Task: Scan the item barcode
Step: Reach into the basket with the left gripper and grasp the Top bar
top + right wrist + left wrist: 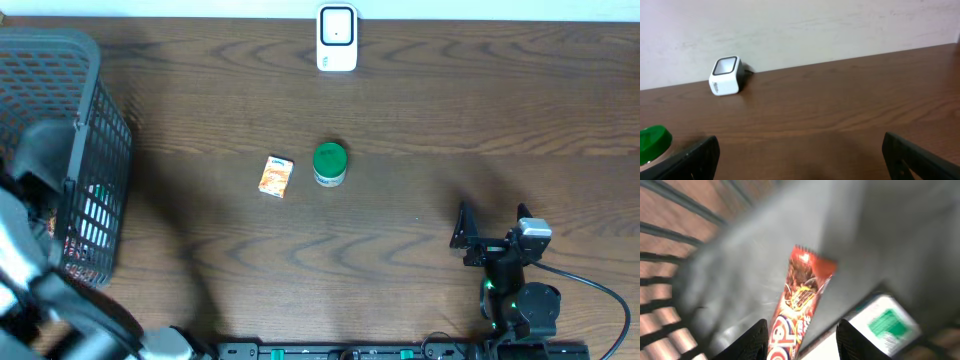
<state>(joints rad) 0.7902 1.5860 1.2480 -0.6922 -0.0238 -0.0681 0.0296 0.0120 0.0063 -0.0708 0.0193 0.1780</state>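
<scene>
In the left wrist view a red snack packet (800, 295) lies in the basket below my left gripper's (802, 341) part-open jaws. It stays sharp while the basket wall (740, 265) behind it is blurred, but the gripper is not shut on it. From overhead the left arm (45, 160) reaches into the black wire basket (100, 110), and the packet is hidden there. The white barcode scanner (337, 38) stands at the table's far edge, also visible as the scanner (726, 75). My right gripper (492, 215) rests open and holds nothing at the front right.
A small orange box (276, 176) and a green-lidded tub (329, 163) sit mid-table; the tub (652, 140) shows at the right wrist view's left edge. A white box with a green label (887, 322) lies in the basket beside the packet.
</scene>
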